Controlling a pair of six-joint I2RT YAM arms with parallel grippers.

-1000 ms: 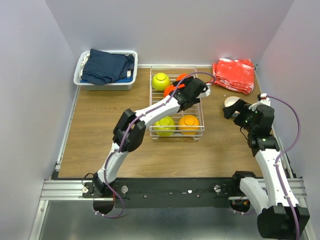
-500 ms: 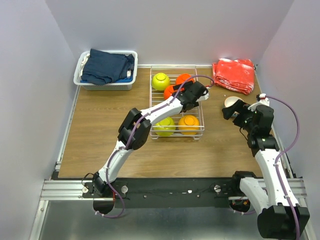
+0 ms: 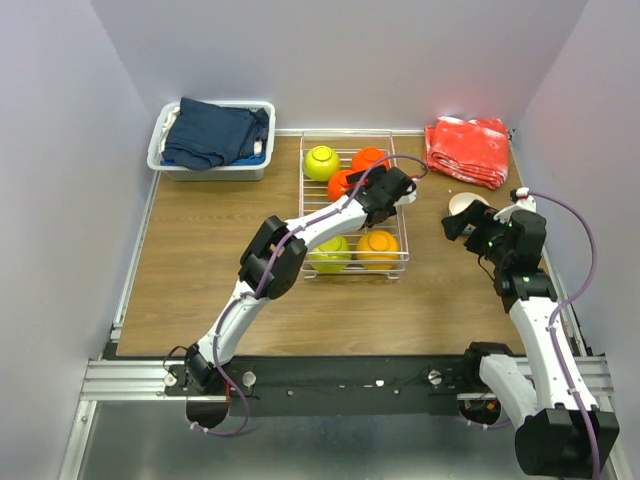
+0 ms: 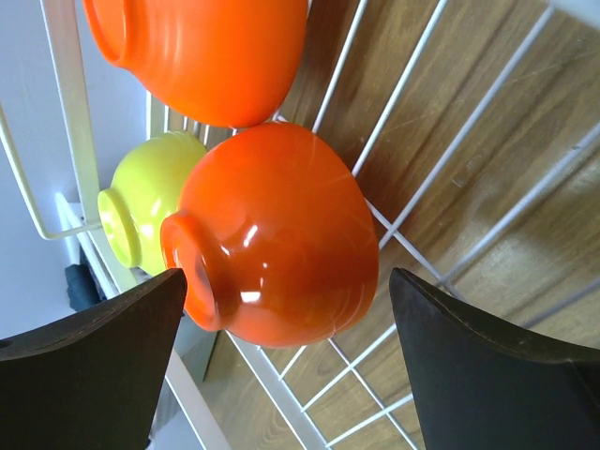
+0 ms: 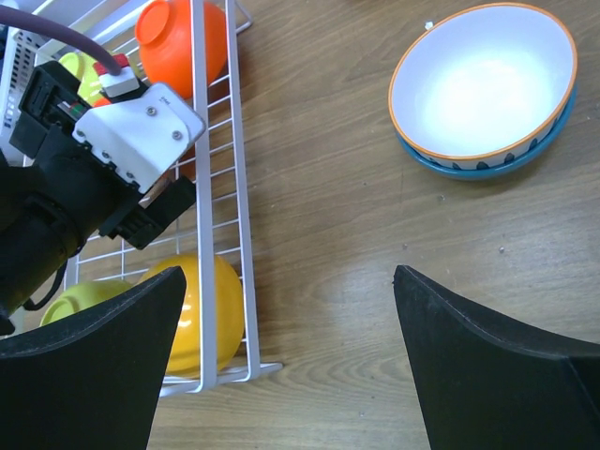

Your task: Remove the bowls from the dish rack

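Overhead view: the dish rack (image 3: 388,218) stands on the wooden table (image 3: 200,260), toward its far side. Five bowls lie in it: a far yellow-green bowl (image 3: 321,162) and a far red-orange bowl (image 3: 368,157) at the back end; a middle red-orange bowl (image 3: 340,183) just nearer; a near yellow-green bowl (image 3: 330,250) and an orange bowl (image 3: 378,246) side by side at the front end. The left gripper (image 3: 352,183) reaches into the rack beside the middle red-orange bowl; the right gripper (image 3: 458,220) hangs right of the rack, next to a bowl on the table (image 3: 463,203). A red cloth (image 3: 467,150) lies at the far right corner; a white bin (image 3: 210,172) of dark-blue cloth (image 3: 212,135) sits at the far left. Left wrist view: the jaws stand spread wide, released; the middle red-orange bowl lies tipped between the dark fingers (image 4: 84,375), its foot ring turned toward one of them; whether a finger touches it I cannot tell. Right wrist view: the jaws are likewise wide apart over bare wood, grasping nothing. The bowl on the table sits upright beyond them, apart from the rack, white inside with an orange rim and blue with dark marks below; one bowl or two nested, I cannot tell.
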